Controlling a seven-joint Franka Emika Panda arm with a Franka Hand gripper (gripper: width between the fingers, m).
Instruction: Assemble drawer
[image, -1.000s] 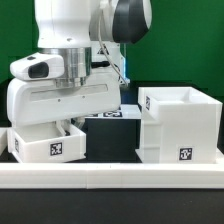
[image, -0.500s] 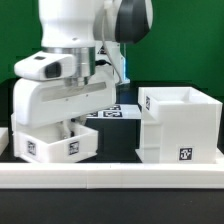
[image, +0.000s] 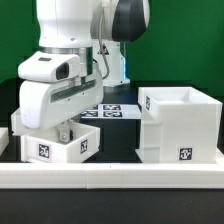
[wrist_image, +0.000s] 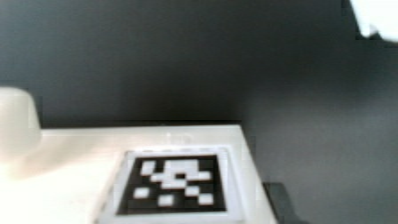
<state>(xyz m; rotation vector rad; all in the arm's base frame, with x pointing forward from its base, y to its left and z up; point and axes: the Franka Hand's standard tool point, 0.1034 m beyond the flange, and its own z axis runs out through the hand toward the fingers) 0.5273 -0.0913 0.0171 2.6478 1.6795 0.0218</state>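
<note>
**Desk:** Arm's pose, ext. view?

**Photog:** White Franka arm (image: 70, 45) stands at the exterior view's left, wrist bent over, hand turned and pointing down. Gripper (image: 64, 133) dips into the small white plastic open-top tray (image: 52, 150).

**Desk:** Jaws?

**Photog:** Clamped on the tray's wall. One grey finger shows inside, the rest is hidden by the hand. Tray sits flat, slightly turned.

**Desk:** Rest of the drawer?

**Photog:** Tall white boxy plastic case (image: 185, 130) is at the exterior view's right, upright, top open, apart from the tray, on the black table (image: 115, 140). Flat white marker board (image: 112, 110) lies behind, betw. them. Long low white rail (image: 110, 172) runs along the front.

**Desk:** Wrist cam?

**Photog:** Blurry. Tray's white face w/ black-and-white square tag (wrist_image: 178, 183), dark table beyond.
</note>
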